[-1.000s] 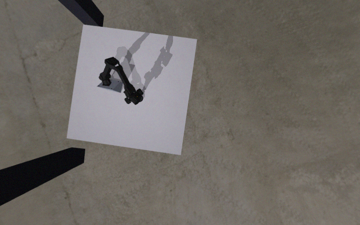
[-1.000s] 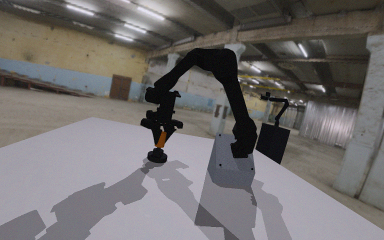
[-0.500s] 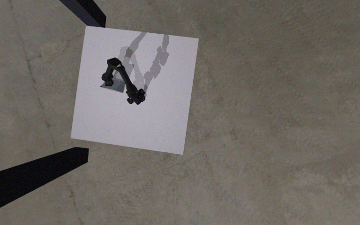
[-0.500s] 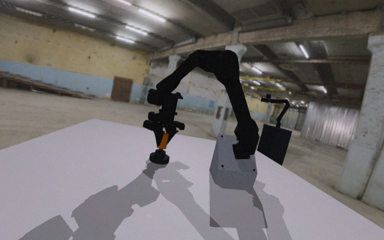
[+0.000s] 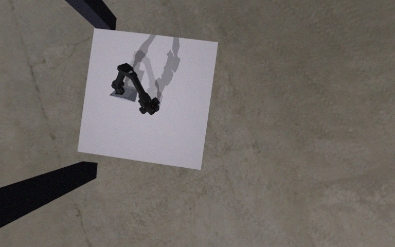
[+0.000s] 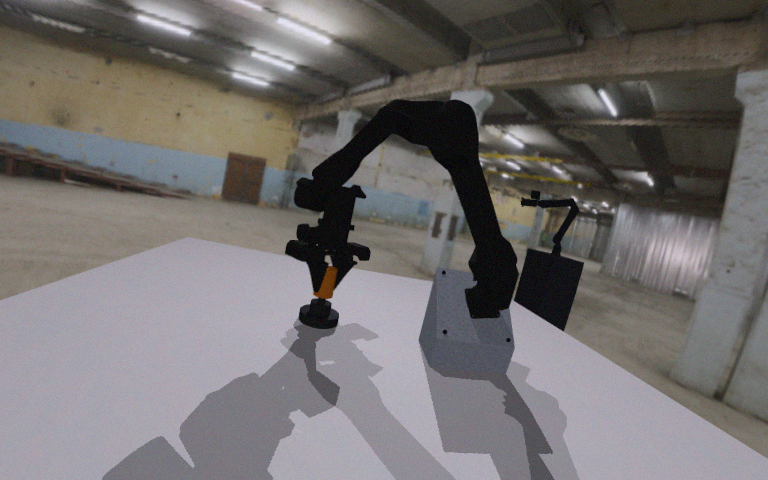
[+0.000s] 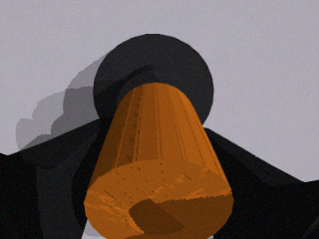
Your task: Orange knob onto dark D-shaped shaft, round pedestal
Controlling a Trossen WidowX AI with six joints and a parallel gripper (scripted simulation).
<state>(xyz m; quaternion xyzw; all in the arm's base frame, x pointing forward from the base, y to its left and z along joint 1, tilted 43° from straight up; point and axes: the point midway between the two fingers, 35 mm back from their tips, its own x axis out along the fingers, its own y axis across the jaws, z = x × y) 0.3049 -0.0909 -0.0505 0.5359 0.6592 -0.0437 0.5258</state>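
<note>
Plastic is my guess for the orange knob, so it should be light and hard. It should not squash or break in a soft pinch. The sides have thin lines down them, which may help with grip, but a smooth part could still slip or turn if the shaft pushes back. In the exterior view it looks wider at the low end. The best place to hold it is by two sides, across the middle, with the low end left free so the hole can go over the shaft.

The tool is part way open, with one finger on each side of the knob, and it has hold of it. The knob is right above the round pedestal, which sits on the tabletop, to the left of the arm's base in the exterior view. A bit of the dark shaft shows under the knob, so the knob is not all the way down. I cannot tell if the two touch, or if the flat sides match. A slow turn with a soft push might find the fit.
</note>
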